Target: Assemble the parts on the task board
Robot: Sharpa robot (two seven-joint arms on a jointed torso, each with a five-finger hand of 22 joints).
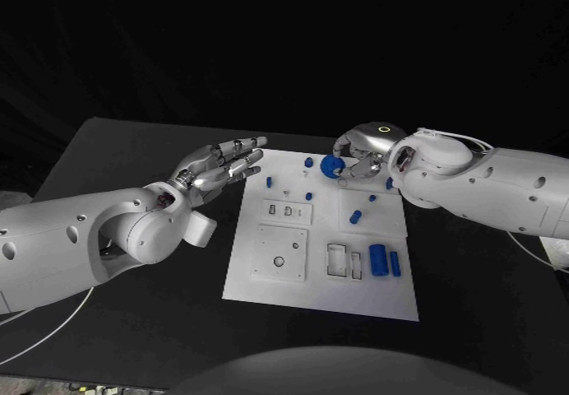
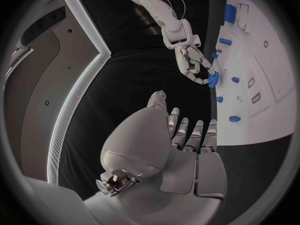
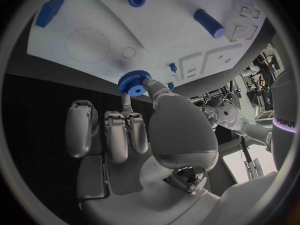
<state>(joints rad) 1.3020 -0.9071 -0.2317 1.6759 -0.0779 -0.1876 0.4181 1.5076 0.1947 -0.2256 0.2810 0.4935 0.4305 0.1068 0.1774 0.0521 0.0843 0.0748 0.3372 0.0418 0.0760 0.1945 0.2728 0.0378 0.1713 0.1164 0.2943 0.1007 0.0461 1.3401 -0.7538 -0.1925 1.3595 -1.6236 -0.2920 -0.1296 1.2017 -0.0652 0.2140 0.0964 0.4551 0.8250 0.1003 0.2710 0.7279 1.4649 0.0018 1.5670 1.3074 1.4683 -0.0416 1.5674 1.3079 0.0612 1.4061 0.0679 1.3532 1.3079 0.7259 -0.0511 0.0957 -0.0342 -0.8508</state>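
Observation:
The white task board [image 1: 320, 280] lies in the middle of the black table. My right hand [image 1: 359, 155] hovers over the board's far edge and pinches a blue gear [image 1: 332, 167] between thumb and a fingertip. In the right wrist view the toothed gear [image 3: 133, 82] sits at the fingertips of the right hand [image 3: 144, 135], just above the board [image 3: 94, 30]. My left hand [image 1: 220, 170] hangs beside the board's far left corner, fingers spread, holding nothing. The left wrist view shows the left hand [image 2: 181, 140] with the right hand [image 2: 190, 65] and gear [image 2: 213, 80] beyond it.
Small blue pegs [image 1: 269, 181] [image 1: 309, 196] [image 1: 356, 216] stand on the board's far half. A blue cylinder [image 1: 378, 259] and a slimmer blue bar [image 1: 395, 263] lie near its right edge, beside rectangular slots [image 1: 340, 260]. A square plate with a hole [image 1: 282, 253] sits at the near left.

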